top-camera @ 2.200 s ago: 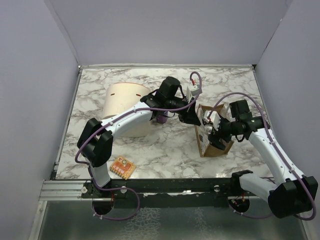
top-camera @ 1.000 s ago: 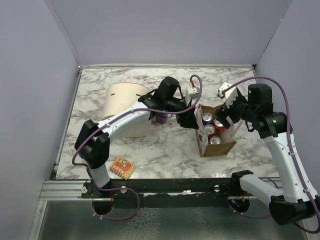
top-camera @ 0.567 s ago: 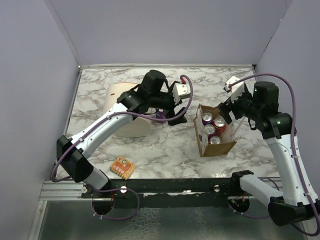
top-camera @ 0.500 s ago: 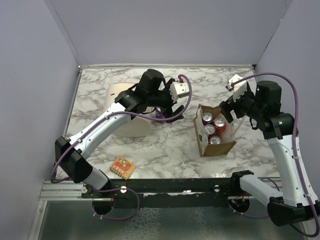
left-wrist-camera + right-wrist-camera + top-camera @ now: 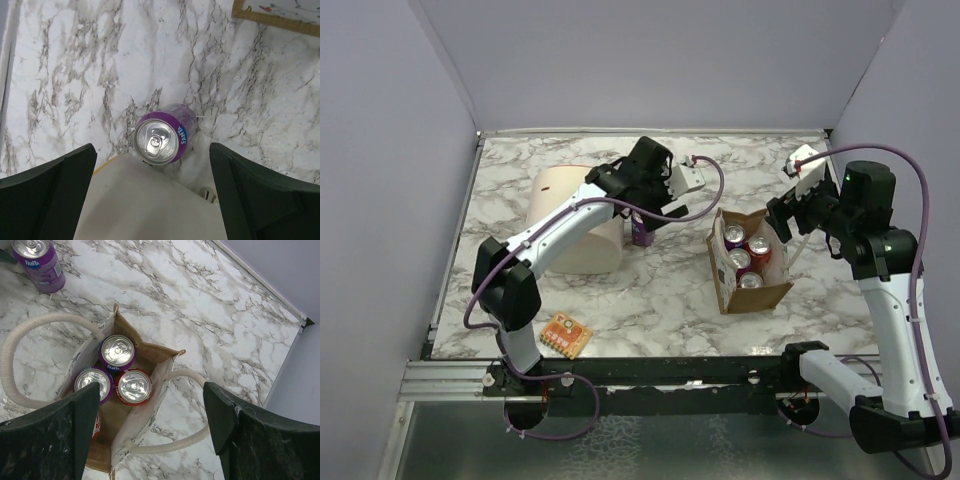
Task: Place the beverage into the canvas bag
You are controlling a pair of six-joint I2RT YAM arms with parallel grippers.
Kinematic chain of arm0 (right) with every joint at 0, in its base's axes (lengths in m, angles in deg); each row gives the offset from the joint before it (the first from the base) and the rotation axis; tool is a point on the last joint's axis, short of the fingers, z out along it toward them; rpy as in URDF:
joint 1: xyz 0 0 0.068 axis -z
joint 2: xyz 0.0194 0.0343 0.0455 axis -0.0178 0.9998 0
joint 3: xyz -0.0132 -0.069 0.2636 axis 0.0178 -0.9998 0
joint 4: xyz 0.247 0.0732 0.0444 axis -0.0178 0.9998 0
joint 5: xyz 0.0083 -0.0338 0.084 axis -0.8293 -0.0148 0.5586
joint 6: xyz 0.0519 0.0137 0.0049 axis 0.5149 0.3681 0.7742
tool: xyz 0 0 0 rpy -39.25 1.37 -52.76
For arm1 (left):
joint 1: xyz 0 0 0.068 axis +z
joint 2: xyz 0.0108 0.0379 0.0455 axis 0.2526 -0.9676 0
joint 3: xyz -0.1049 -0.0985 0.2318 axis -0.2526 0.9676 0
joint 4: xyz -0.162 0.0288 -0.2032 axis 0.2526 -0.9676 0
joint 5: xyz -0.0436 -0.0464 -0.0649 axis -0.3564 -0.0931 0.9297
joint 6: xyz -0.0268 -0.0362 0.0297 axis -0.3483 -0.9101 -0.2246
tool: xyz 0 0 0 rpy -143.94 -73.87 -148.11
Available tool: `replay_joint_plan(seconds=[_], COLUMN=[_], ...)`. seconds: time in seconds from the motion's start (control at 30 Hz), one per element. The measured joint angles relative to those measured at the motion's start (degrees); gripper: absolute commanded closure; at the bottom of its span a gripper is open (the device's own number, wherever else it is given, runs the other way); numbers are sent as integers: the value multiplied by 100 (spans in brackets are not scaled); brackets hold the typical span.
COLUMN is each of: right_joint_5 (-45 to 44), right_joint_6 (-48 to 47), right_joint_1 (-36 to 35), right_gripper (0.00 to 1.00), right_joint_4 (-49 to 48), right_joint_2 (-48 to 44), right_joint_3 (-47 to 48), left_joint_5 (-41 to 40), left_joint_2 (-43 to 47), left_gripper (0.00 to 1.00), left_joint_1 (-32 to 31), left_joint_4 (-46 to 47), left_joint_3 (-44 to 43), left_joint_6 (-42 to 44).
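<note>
Can [image 5: 159, 141] below spread L gripper [image 5: 152, 156]

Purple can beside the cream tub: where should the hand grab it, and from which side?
Probably its round upper wall, from above: the purple can stands upright, and the cream tub sits close on one side, so pinch across the free sides.

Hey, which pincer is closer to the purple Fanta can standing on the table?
Left. The left pincer hangs open directly above the purple Fanta can; the right pincer is open over the canvas bag, off to the can's right.
</note>
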Motion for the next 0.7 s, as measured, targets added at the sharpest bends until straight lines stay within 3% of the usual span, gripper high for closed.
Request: replay_joint_plan(seconds=[0.3, 0.5, 0.57, 0.7], right_joint_5=[240, 328, 372, 435], right_joint_6=[37, 50, 57, 72], right_joint_1=[131, 225, 267, 308], right_gripper=[14, 7, 0, 0], right_joint_4=[-20, -35, -42, -42], right_joint_2=[-94, -125, -125, -125], right_joint_3=[-28, -61, -61, -61], left_joint_5=[-55, 39, 107, 306], left_joint_2=[-964, -1419, -1547, -1696], left_gripper=[2, 2, 2, 2], left_joint_1=[116, 374, 468, 601], left_joint_4=[-811, -1209, -1307, -1458], left_joint_3=[-892, -1276, -1344, -1425], left_joint_6=[459, 555, 570, 605])
